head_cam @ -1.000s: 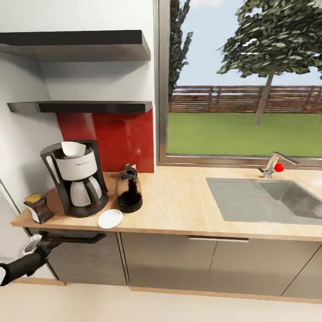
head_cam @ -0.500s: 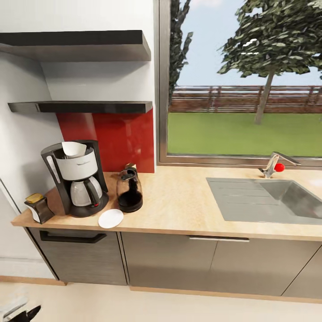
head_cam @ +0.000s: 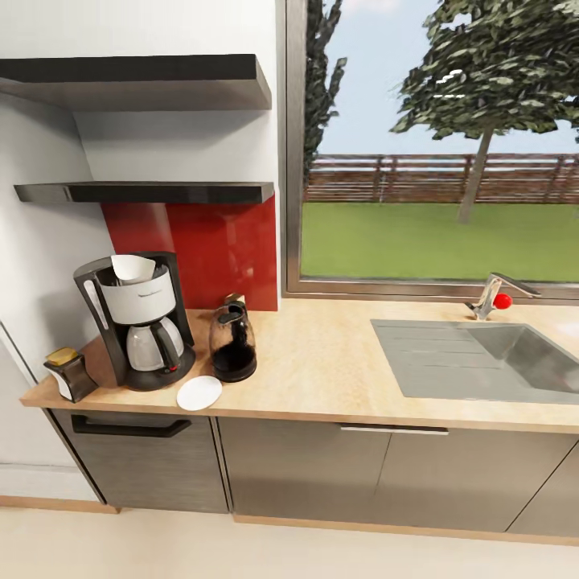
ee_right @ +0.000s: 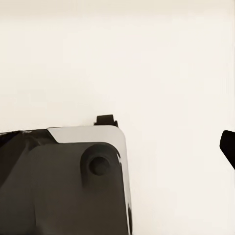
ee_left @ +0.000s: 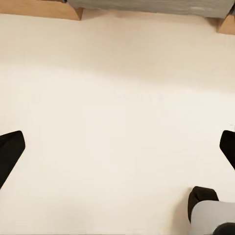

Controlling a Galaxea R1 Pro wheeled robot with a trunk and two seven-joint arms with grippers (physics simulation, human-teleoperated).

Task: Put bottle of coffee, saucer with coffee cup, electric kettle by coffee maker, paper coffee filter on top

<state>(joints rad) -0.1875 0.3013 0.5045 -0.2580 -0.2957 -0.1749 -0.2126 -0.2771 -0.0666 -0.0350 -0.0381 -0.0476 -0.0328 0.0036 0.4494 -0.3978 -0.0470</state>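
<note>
While the left gripper hangs over bare cream floor, its two dark fingertips sit far apart at opposite edges of the left wrist view, spread wide with nothing between them. From the right wrist camera a single dark fingertip shows at one edge, and whether that gripper is spread or closed cannot be told; beneath it lies a dark, silver-edged part of the robot's base on the same pale floor. Up on the wooden countertop, the coffee maker stands at the left end with a white paper filter sitting in its top. Just to its right stands the dark kettle, and the white saucer lies in front, between the two, near the counter's edge. A small brown bottle of coffee stands on the counter left of the coffee maker. Two dark shelves hang on the wall above, and the sink lies well off to the right below the window.
</note>
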